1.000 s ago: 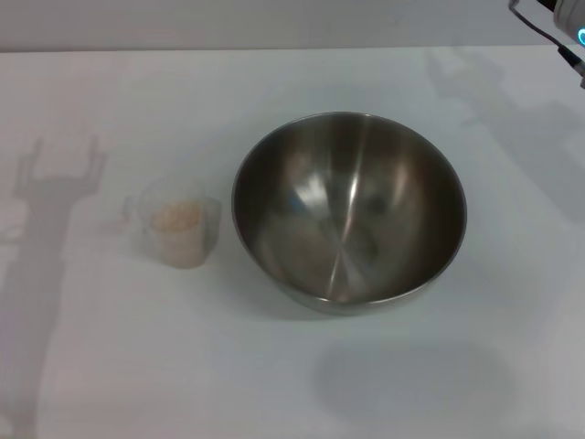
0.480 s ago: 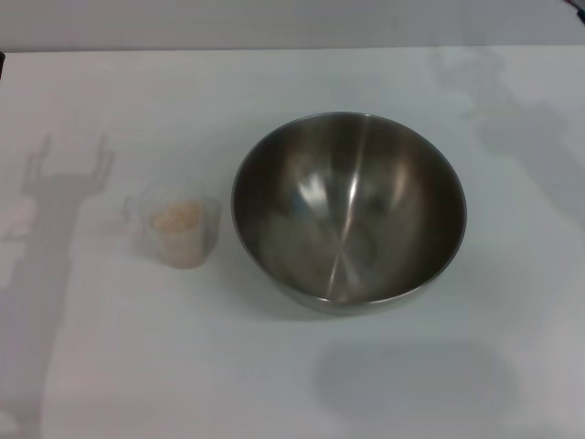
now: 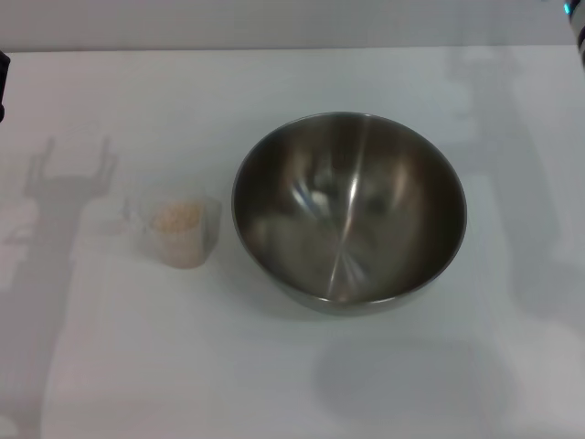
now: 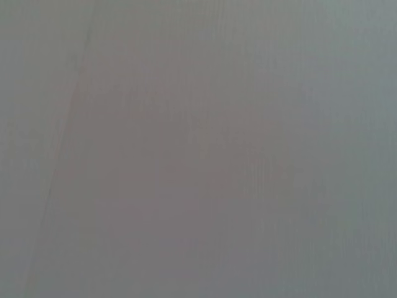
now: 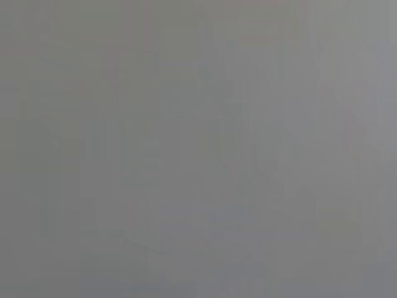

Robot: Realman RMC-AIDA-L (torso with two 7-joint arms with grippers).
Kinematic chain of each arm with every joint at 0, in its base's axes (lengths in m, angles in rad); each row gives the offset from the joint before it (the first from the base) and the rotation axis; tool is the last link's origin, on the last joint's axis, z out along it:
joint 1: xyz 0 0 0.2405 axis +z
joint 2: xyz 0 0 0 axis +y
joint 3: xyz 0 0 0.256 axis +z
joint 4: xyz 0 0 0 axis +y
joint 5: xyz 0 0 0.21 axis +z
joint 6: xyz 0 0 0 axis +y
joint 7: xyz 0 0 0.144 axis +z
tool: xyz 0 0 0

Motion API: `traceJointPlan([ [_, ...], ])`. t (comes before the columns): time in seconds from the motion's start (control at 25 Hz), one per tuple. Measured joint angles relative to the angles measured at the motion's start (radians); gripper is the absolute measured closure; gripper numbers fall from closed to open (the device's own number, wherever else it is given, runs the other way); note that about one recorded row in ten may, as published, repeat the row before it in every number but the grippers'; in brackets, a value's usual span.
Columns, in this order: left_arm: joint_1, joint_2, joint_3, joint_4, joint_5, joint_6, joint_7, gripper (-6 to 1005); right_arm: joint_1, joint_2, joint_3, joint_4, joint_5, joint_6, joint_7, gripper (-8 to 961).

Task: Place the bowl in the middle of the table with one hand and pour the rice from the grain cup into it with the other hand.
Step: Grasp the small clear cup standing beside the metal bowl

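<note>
In the head view, the steel bowl [image 3: 348, 208] stands upright on the white table [image 3: 292, 384], slightly right of centre, with nothing inside. To its left stands the clear grain cup [image 3: 179, 230], a small gap away, holding a heap of pale rice [image 3: 175, 218]. No gripper touches either. A dark sliver of the left arm [image 3: 3, 87] shows at the left edge, and a sliver of the right arm [image 3: 579, 20] at the top right corner. No fingers show in any view. Both wrist views show only a plain grey surface.
A pronged shadow [image 3: 69, 174] lies on the table left of the cup, and a fainter arm shadow [image 3: 512, 146] falls right of the bowl. The table's far edge [image 3: 292, 48] runs along the top.
The pronged shadow left of the cup has crept right, closer to it, and a dark sliver has appeared at the left edge. The right arm's shadow has shifted. Bowl and cup have not moved.
</note>
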Motion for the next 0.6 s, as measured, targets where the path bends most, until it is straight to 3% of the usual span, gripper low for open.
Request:
traceJointPlan([
  [0.16,0.001,-0.002,0.007,0.0,0.0,-0.002,0.0,281,0.02,-0.004,-0.107,0.198,-0.274,-0.383,0.343,514],
  [0.2,0.0,-0.002,0.008,0.0,0.0,-0.003,0.0,281,0.026,-0.005,-0.124,0.342,-0.433,-0.569,0.634,514],
  [0.24,-0.001,-0.002,0.009,0.0,0.0,-0.004,0.0,281,0.026,-0.005,-0.124,0.342,-0.433,-0.569,0.634,514],
  [0.36,-0.002,-0.002,0.011,0.0,0.0,-0.004,0.0,282,0.037,-0.006,-0.113,0.548,-0.584,-0.784,1.062,514],
  [0.4,-0.002,-0.001,0.015,0.0,0.0,-0.004,0.0,282,0.042,-0.009,-0.092,0.665,-0.613,-0.877,1.294,514],
  [0.6,0.004,-0.001,0.042,0.003,-0.001,-0.005,0.0,282,0.039,-0.011,-0.061,0.85,-0.615,-0.947,1.574,514],
])
